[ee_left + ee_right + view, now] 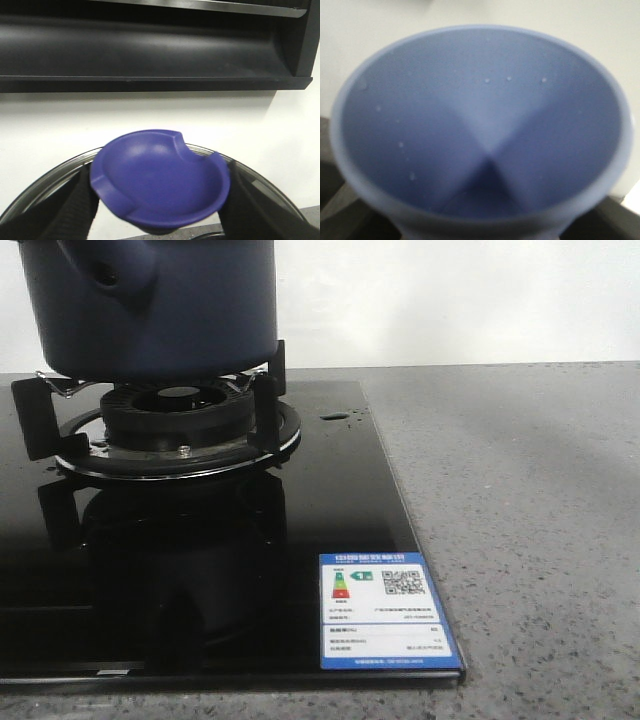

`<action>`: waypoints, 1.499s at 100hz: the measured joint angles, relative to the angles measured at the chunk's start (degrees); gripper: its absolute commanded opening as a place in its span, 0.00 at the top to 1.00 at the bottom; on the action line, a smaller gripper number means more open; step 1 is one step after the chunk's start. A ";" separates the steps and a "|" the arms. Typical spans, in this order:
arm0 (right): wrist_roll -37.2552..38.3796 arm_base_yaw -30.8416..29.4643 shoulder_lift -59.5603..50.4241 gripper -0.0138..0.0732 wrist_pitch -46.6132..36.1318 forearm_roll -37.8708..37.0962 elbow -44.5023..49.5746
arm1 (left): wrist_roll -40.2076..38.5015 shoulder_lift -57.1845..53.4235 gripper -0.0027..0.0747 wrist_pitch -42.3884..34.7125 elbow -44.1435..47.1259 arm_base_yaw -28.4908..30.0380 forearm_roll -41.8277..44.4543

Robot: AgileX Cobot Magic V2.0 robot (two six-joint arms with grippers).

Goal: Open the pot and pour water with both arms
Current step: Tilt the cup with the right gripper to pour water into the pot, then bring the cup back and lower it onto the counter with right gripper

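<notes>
pot (150,305) upper left of frame, on burner (175,425) | label sticker (385,612) lower centre on black glass hob (330,500); droplet (335,417) | grey counter (540,540), white wall (450,300) | left gripper (160,210) clamps blue lid (160,180) | right gripper: pale-blue cup (480,135) fills view, grip not discernible

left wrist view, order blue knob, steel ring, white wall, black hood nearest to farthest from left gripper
1. blue knob, gripped between the left gripper's fingers
2. steel ring, curving behind the knob on both sides
3. white wall and black hood above it, both well beyond; too close to call
</notes>
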 measured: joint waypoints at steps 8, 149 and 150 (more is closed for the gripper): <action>0.70 -3.15 -0.10 0.44 -4.74 -0.11 2.78 | 0.00 0.00 0.45 0.00 0.00 0.00 0.00; -20.35 -21.35 16.70 0.44 -34.14 19.02 13.60 | 0.00 0.00 0.45 1.11 0.00 0.00 0.00; -20.35 -21.35 16.70 0.44 -34.14 19.02 13.60 | 0.00 0.00 0.45 1.11 0.00 0.00 0.00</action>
